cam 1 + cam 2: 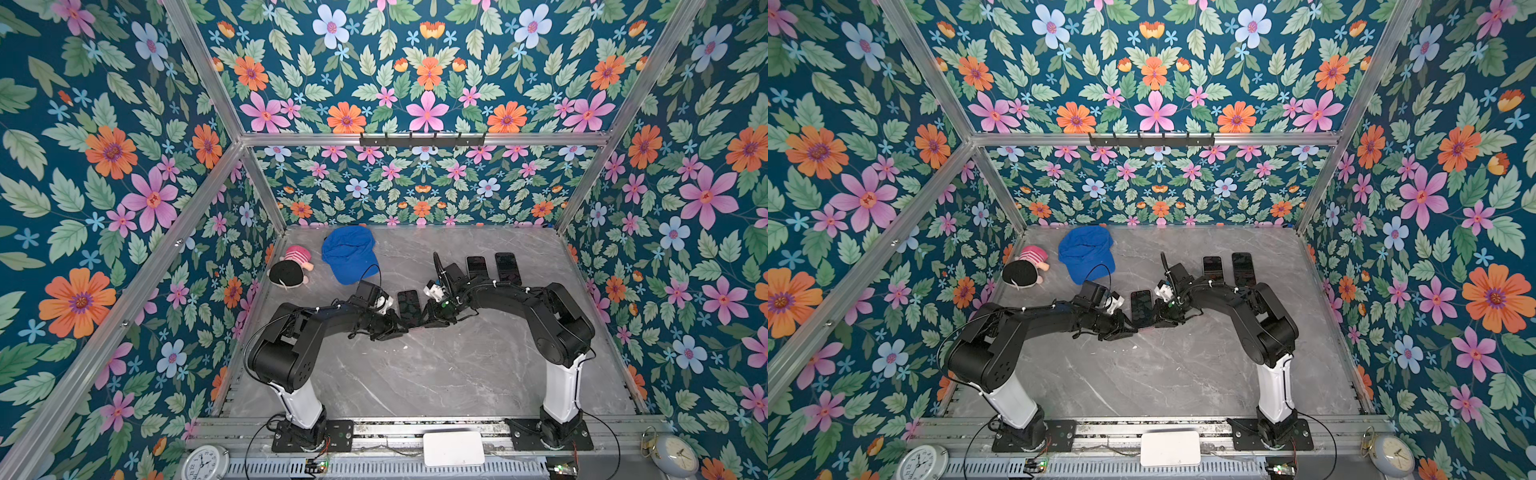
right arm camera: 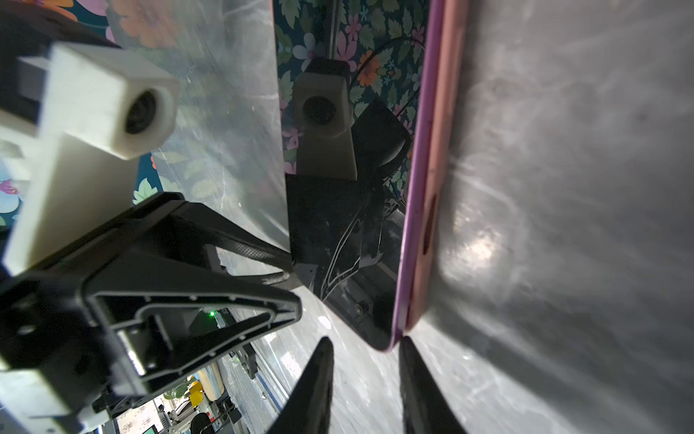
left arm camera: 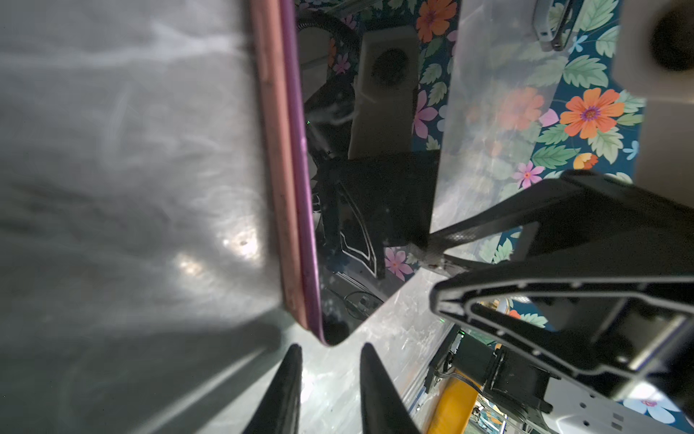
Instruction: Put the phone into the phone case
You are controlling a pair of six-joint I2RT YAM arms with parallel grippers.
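A phone (image 1: 409, 305) with a dark screen lies flat mid-table in both top views, its near end between my two grippers. In the wrist views its purple edge (image 3: 300, 169) sits on a pink phone case (image 3: 276, 150); the case side has a slot (image 2: 430, 221). My left gripper (image 3: 331, 347) is open, its tips straddling the phone's near corner (image 3: 334, 332). My right gripper (image 2: 365, 340) is open at the other near corner, one fingertip (image 2: 407, 344) against the case edge. From above, the left gripper (image 1: 404, 328) and right gripper (image 1: 423, 323) nearly meet.
Two more dark phones (image 1: 476, 268) (image 1: 508, 268) lie at the back right. A blue cap (image 1: 349, 257) and a plush doll (image 1: 291, 270) sit at the back left. Floral walls enclose the table; a white box (image 1: 453, 448) rests on the front rail.
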